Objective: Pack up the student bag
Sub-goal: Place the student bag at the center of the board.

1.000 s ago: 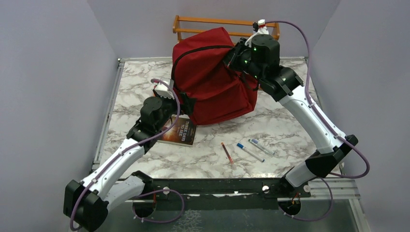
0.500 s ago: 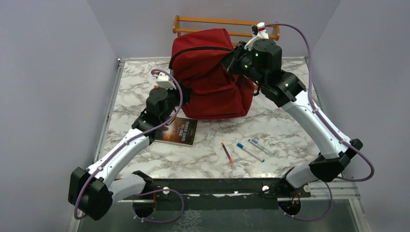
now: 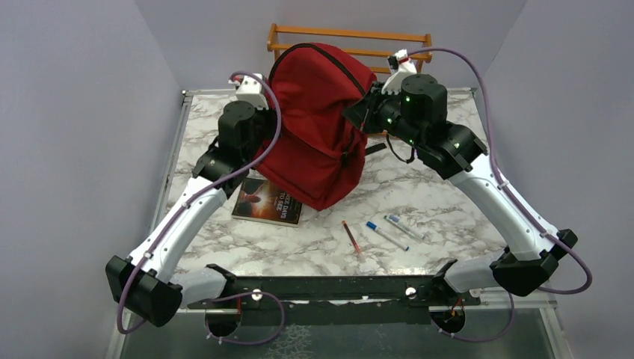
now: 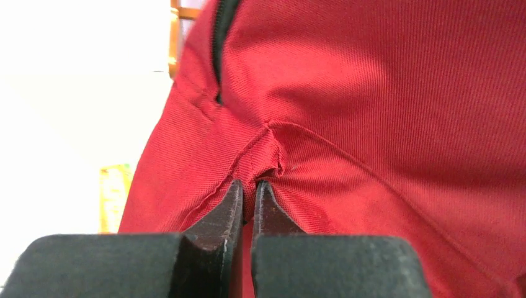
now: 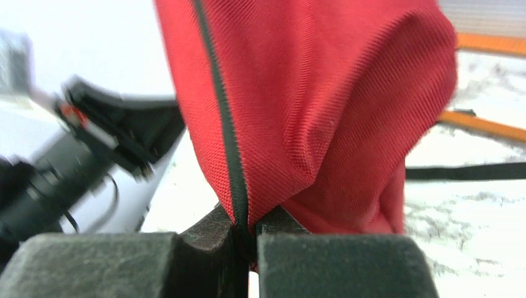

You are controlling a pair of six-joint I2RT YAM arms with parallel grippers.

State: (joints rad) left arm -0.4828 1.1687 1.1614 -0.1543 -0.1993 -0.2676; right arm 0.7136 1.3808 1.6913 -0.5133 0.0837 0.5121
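Left gripper [image 4: 248, 194] clamped on side fabric, right gripper [image 5: 247, 226] clamped on the zipper seam; student bag [image 3: 318, 127] hangs tilted between them, low corner by the book [image 3: 265, 202]. Soft, floppy, probably light: seams and zipper trim look the firmest holds.

The student bag [image 3: 318, 142] is matt dark-red woven cloth, finely ribbed, with a black zipper [image 5: 231, 149]. The table [image 3: 419, 198] has a smooth marble-patterned top; the rack [image 3: 351, 33] at its far edge is orange wood.
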